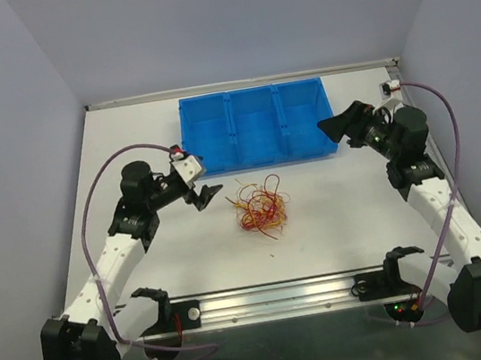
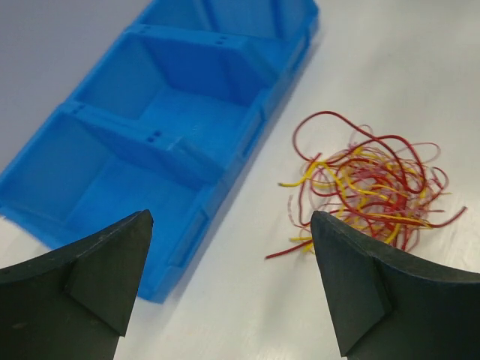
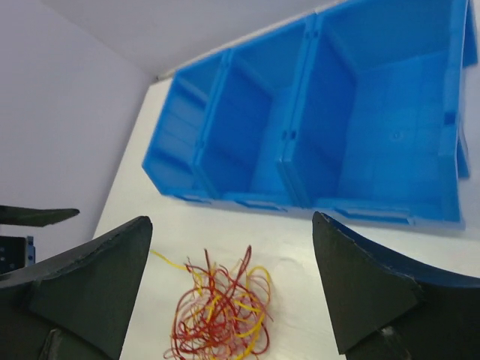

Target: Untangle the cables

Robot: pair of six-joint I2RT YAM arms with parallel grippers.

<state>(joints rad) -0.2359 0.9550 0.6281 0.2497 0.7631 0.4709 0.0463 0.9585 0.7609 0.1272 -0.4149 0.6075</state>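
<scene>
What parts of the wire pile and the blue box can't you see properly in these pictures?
- Top view: the cables are too thin and tangled to count.
- Right wrist view: the bottom edge cuts off the pile's lower part, and the top edge cuts off part of the blue bin.
- Left wrist view: a finger of the left gripper covers the bin's near corner.

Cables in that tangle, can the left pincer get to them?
Probably yes: the left pincer hangs open just beside the cables, with only bare table between them.
</scene>
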